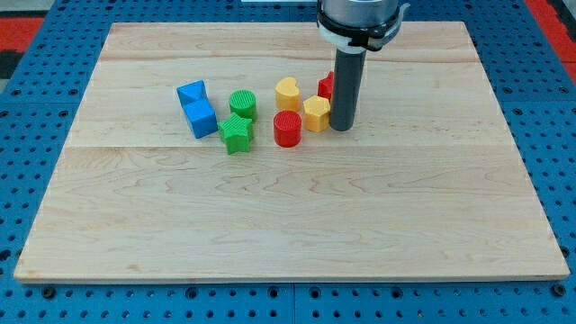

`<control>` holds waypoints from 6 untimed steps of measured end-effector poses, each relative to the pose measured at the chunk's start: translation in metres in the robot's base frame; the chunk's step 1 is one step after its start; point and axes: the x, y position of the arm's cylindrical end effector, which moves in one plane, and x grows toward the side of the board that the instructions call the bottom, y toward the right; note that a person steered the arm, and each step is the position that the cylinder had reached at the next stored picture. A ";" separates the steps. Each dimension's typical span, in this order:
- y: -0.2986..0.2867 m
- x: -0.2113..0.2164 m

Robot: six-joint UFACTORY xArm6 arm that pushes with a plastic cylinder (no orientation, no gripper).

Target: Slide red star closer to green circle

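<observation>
My tip (341, 128) rested on the wooden board (288, 216) toward the view's upper middle, and the arm carried no claw, only the straight dark rod, so there was nothing to spread or pinch. The red star (327, 85) sat just at the rod's eleven o'clock, partly hidden behind it, so whether they touched I could not tell. The yellow hexagon (316, 113) lay just beside the tip at its nine o'clock. The yellow heart (287, 92) stood at the hexagon's ten o'clock, and the red cylinder (287, 129) at its eight o'clock. The green circle (242, 103) lay well apart from the star, at its nine o'clock, beyond the heart. The green star (237, 133) sat just at the circle's six o'clock. Two blue blocks (196, 108) sat touching at the circle's nine o'clock.
</observation>
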 end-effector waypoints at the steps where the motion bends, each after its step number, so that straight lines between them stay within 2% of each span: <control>1: -0.010 -0.002; 2: -0.015 -0.003; 4: 0.045 0.003; 6: 0.043 -0.031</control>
